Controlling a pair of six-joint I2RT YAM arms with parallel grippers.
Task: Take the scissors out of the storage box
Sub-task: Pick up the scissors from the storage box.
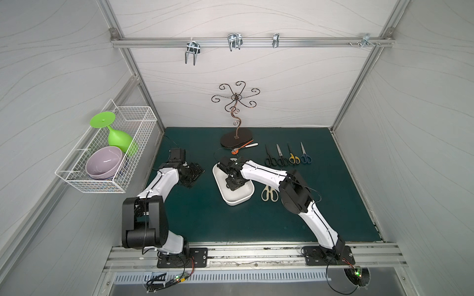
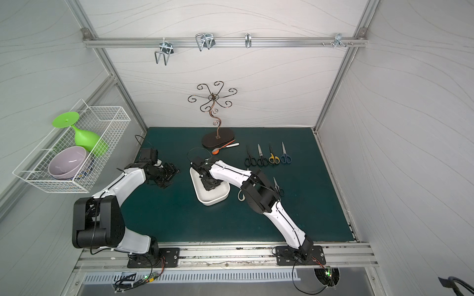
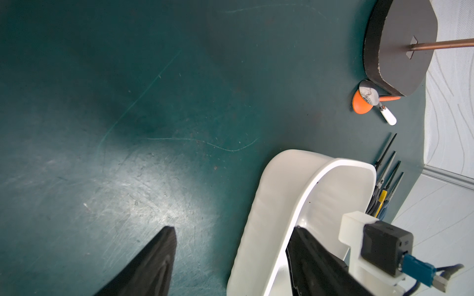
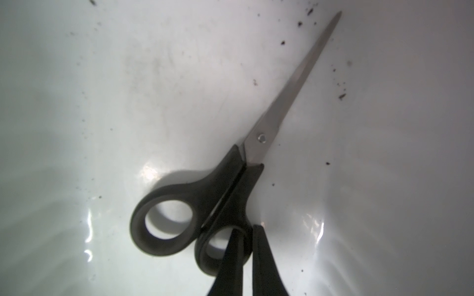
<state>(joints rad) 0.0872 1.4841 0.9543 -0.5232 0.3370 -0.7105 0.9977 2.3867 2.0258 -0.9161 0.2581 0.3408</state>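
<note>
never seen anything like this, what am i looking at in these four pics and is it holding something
Two robot arms, the left arm and right arm, stand at a green mat. The two wide pictures come from one overhead camera pair, so they look almost alike. The other two come from a camera on each wrist. On the mat lie a white box, four scissors in a row, cream shears, an orange spoon and a metal stand. The right wrist picture looks into the box: the right gripper is shut on a handle ring of black scissors inside it. The left gripper is open and empty beside the box.
</note>
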